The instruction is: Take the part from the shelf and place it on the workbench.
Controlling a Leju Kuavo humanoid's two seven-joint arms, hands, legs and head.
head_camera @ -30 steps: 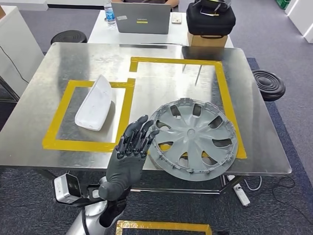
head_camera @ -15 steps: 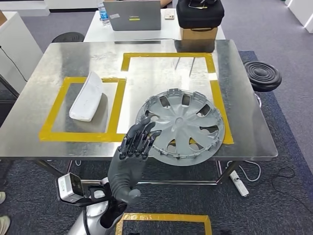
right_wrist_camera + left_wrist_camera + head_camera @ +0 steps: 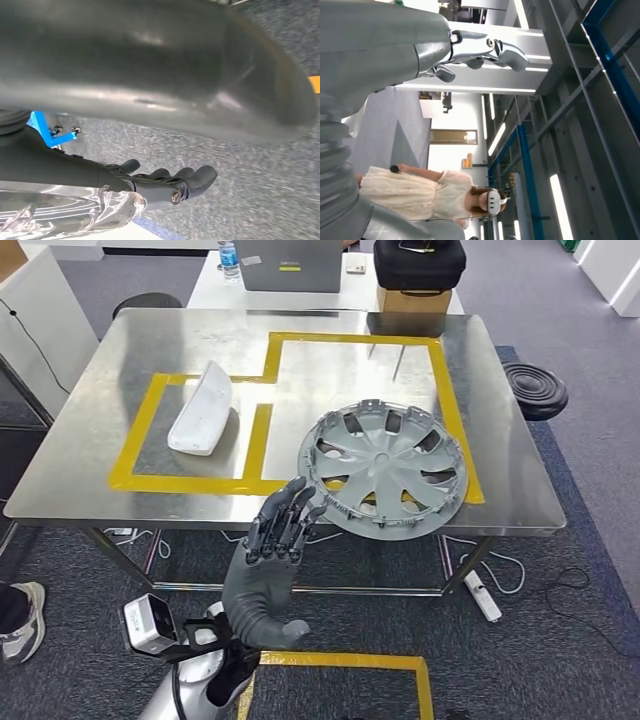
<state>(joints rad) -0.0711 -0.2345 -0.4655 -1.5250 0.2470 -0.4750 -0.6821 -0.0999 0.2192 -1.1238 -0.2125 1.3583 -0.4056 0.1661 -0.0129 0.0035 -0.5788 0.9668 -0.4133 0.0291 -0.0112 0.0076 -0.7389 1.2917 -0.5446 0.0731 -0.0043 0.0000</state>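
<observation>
A grey wheel cover (image 3: 383, 468) lies flat on the steel workbench (image 3: 98, 430), overlapping the near side of the larger yellow-taped frame. A white curved part (image 3: 201, 408) rests inside the smaller taped frame to its left. My left hand (image 3: 268, 560) is raised in front of the bench's near edge, fingers spread and upright, holding nothing and apart from the wheel cover. Its fingers (image 3: 486, 47) point toward the ceiling in the left wrist view. My right hand (image 3: 170, 182) hangs over the grey carpet with fingers stretched out and nothing in them.
Black stools stand at the bench's right (image 3: 537, 390) and back left (image 3: 147, 303). A table behind holds a laptop (image 3: 287, 265) and a black case (image 3: 419, 262). Yellow tape (image 3: 340, 665) marks the floor near me. A person's shoe (image 3: 23, 620) is at left; a person (image 3: 433, 192) wears a headset.
The camera has moved back, so the bench sits farther off and more floor shows. My left hand stays raised and empty, its fingertips still seen over the bench edge.
</observation>
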